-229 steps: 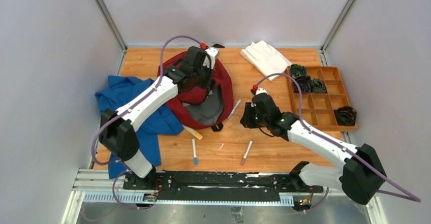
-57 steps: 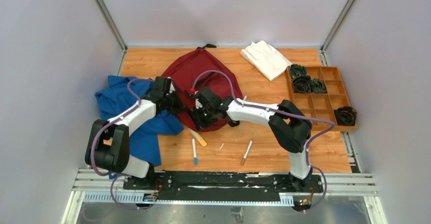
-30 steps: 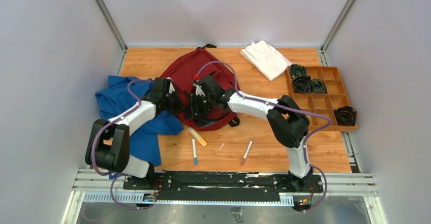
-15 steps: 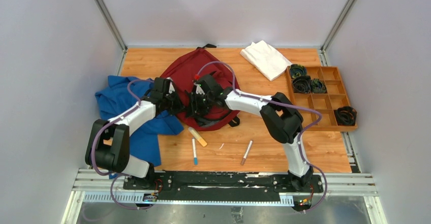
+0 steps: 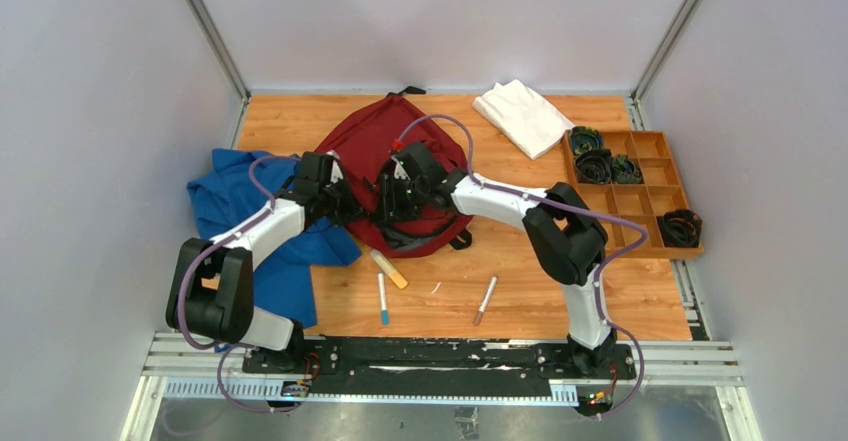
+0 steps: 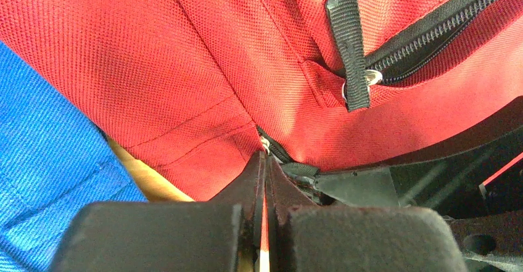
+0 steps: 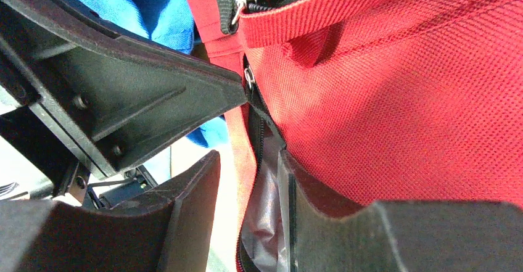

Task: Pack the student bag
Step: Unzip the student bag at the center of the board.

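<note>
Bag (image 5: 385,136): on bench (image 5: 520,271), rear centre, beside blue cloth (image 5: 230,201). Soft woven fabric, judged light and limp, sagging unless held. Best holds: zip edge, pull tabs. Left pincer (image 6: 265,164): closed, nipping the zip's black pull tab. Right pincer (image 7: 250,167): narrow gap, straddling the opening's edge.

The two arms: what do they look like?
The left arm and right arm: white links, chunky black joints, a thin purple cable looping along each. The fingers are matte black wedges. A small red cap sits on the right wrist.
</note>
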Controlling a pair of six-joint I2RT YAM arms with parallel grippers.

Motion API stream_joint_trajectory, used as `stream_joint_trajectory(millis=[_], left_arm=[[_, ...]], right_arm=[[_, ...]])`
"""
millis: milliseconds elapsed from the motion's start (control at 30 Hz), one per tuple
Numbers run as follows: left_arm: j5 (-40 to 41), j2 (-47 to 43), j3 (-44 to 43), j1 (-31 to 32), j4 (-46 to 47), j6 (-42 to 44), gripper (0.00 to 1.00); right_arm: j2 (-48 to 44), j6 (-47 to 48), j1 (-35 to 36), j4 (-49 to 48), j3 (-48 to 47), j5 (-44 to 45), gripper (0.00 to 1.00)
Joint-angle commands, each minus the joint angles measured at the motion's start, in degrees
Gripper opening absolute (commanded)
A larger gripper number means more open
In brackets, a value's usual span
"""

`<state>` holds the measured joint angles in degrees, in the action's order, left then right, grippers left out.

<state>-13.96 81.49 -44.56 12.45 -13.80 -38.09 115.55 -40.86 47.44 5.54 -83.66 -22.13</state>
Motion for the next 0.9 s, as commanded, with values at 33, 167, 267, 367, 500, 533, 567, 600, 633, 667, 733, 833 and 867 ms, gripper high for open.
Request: stream_joint_trajectory(millis=[33, 167, 267, 367, 500, 533, 567, 600, 633, 667, 733, 833, 867], left_arm=[[-1.8, -1.7, 0.3, -0.3, -0.2, 0.5, 0.00], [-1.8, -2.1, 0.4, -0.3, -0.3, 0.5, 0.00], [-1.6, -2.4, 0.4, -0.4, -0.5, 0.6, 0.00], [-1.4, -2.6, 0.6, -0.4, -0.6, 0.8, 0.00], [-1.6, -2.3, 0.6, -0.4, -0.5, 0.9, 0.00], [-1.7, -2.2, 0.6, -0.4, -0.5, 0.9, 0.00], [-1.7, -2.2, 0.5, -0.4, -0.5, 0.9, 0.00], [-1.7, -2.3, 0.6, -0.4, -0.5, 1.0, 0.00], [-1.6, -2.3, 0.6, -0.4, -0.5, 0.9, 0.00], [-1.6, -2.4, 0.6, -0.4, -0.5, 0.9, 0.00], [-1.7, -2.4, 0.6, -0.4, -0.5, 1.0, 0.00], [-1.8, -2.3, 0.5, -0.4, -0.5, 1.0, 0.00], [-1.9, -2.4, 0.5, -0.5, -0.5, 1.1, 0.00]], right_arm=[[-0.7, 0.6, -0.8, -0.2, 0.3, 1.1, 0.45], [0.4, -0.2, -0.8, -0.1, -0.4, 0.5, 0.47], [0.2, -0.8, -0.9, -0.2, 0.0, 1.0, 0.49], [-1.0, -1.0, -1.1, -1.0, 1.3, 2.0, 0.50], [-1.5, -1.0, -1.3, -1.2, 2.1, 2.4, 0.50], [-1.8, -1.1, -1.3, -1.2, 2.5, 2.7, 0.51], [-2.1, -1.2, -1.4, -1.4, 2.9, 3.1, 0.52], [-2.2, -1.2, -1.4, -1.5, 3.3, 3.5, 0.54], [-2.4, -1.4, -1.4, -1.5, 3.6, 3.7, 0.55], [-2.2, -1.4, -1.5, -1.8, 3.7, 3.6, 0.57], [-1.7, -1.4, -1.5, -2.3, 3.4, 2.4, 0.57], [-0.7, -1.6, -1.6, -4.4, 2.6, -0.6, 0.54], [-0.4, -1.7, -1.6, -4.9, 2.2, -1.4, 0.53]])
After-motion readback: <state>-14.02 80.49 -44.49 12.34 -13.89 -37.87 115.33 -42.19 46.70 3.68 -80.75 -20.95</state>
